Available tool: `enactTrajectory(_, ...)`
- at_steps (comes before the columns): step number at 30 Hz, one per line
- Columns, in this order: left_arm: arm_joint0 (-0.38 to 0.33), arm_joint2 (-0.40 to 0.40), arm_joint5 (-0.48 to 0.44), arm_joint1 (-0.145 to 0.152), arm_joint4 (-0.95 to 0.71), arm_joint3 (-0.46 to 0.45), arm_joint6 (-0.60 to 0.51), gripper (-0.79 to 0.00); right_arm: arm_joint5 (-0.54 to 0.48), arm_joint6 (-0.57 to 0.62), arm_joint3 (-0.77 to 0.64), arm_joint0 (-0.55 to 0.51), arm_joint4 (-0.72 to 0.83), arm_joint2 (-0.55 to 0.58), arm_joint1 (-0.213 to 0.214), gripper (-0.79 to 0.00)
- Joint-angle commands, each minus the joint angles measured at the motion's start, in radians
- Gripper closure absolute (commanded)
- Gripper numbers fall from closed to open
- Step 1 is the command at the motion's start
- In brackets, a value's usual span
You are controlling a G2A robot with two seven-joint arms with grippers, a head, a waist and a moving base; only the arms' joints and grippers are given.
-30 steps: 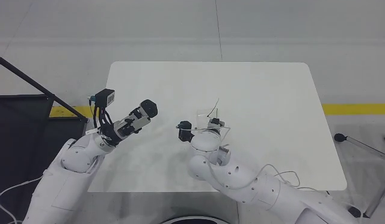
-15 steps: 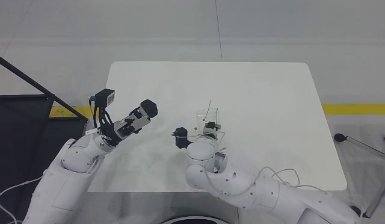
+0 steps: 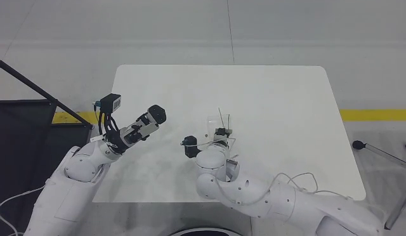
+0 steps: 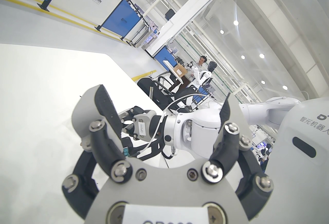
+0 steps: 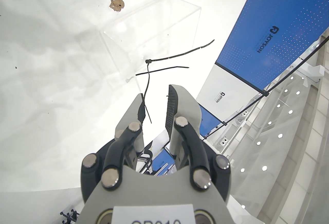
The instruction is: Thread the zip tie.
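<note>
1. While the right gripper sits just beside the box, the zip tie juts out ahead of its fingers. The strap lies along one pad, the head is farther out, and the tail curves off past it.
2. From where I stand those fingers look apart with a gap between them, so the tie seems propped rather than pinched.
3. The left gripper hovers well apart over the table's left side, spread wide and holding nothing.
4. Whether the tail has already gone through the head's slot, I can't tell.
5. To do this well, I'd close firmly on the strap just below the head so it can't swivel. Then I'd bring the left gripper in for the tail tip and square it to the slot before pushing. It looks springy and may flick away if nipped loosely.
</note>
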Motion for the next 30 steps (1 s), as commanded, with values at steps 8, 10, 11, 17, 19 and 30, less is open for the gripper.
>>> enactTrajectory(8,0.0,0.0,0.0,0.0,0.0,0.0,0.0,-0.785,0.0,0.0,-0.055,-0.01,0.005,0.011,0.021,-0.299)
enactTrajectory(10,0.0,0.0,0.0,0.0,0.0,0.0,0.0,-0.785,0.0,0.0,-0.068,-0.014,0.004,0.011,0.027,-0.302)
enactTrajectory(11,0.0,0.0,0.0,0.0,0.0,0.0,0.0,-0.785,0.0,0.0,-0.075,-0.015,0.003,0.011,0.03,-0.302)
enactTrajectory(17,0.0,0.0,0.0,0.0,0.0,0.0,0.0,-0.785,0.0,0.0,-0.13,-0.037,-0.022,0.029,0.052,-0.296)
enactTrajectory(19,0.0,0.0,0.0,0.0,0.0,0.0,0.0,-0.785,0.0,0.0,-0.158,-0.052,-0.036,0.044,0.062,-0.302)
enactTrajectory(30,0.0,0.0,0.0,0.0,0.0,0.0,0.0,-0.785,0.073,-0.011,-0.505,-0.294,-0.159,0.325,0.138,-0.785)
